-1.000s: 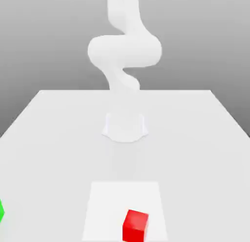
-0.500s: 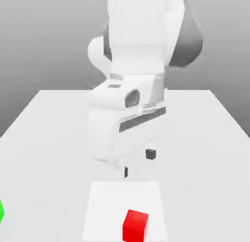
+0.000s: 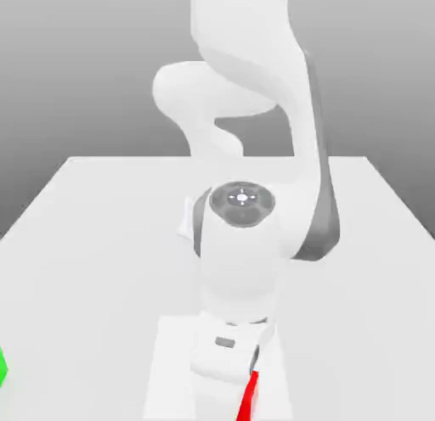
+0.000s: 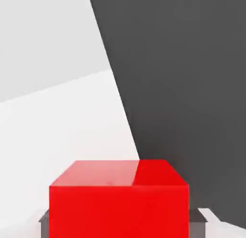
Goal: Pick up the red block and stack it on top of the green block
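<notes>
The fingers (image 4: 197,228) pinch the red block (image 4: 119,210) from both sides, at the near part of the counter (image 3: 76,266). If this grip is off-centre, the block may turn or slip on the way to the green block (image 3: 2,367), at the exterior view's left.

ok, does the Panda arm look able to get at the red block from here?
Yes, looks like it: the red block already sits between the end effector's fingers, one on either side, with nothing visible wedged between.
</notes>
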`<state>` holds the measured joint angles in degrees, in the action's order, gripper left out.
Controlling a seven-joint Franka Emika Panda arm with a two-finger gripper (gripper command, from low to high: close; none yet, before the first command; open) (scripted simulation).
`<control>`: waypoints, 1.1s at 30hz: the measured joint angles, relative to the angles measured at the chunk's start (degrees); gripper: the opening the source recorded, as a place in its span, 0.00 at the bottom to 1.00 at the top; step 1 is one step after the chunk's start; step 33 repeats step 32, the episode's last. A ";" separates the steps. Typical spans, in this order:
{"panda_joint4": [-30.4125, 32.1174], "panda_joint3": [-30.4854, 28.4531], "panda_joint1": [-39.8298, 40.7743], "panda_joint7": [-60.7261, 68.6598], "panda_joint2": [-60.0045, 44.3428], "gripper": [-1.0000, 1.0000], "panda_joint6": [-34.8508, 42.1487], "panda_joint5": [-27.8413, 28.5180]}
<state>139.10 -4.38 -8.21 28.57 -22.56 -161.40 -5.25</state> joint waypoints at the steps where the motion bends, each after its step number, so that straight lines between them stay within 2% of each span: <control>1: -0.10 0.14 0.11 0.12 -0.62 0.00 -0.55 -0.13; 8: 0.71 -2.70 0.01 -3.76 8.83 0.00 8.40 1.46; 24: -11.61 -24.57 14.35 -39.16 3.40 0.00 18.51 -10.30; 28: -13.48 -22.41 18.61 -38.52 -3.78 0.00 13.88 -16.81; 29: -13.62 -21.78 19.18 -38.05 -4.84 1.00 13.06 -17.68; 33: -13.62 -21.78 19.18 -38.05 -4.84 1.00 13.06 -17.68</control>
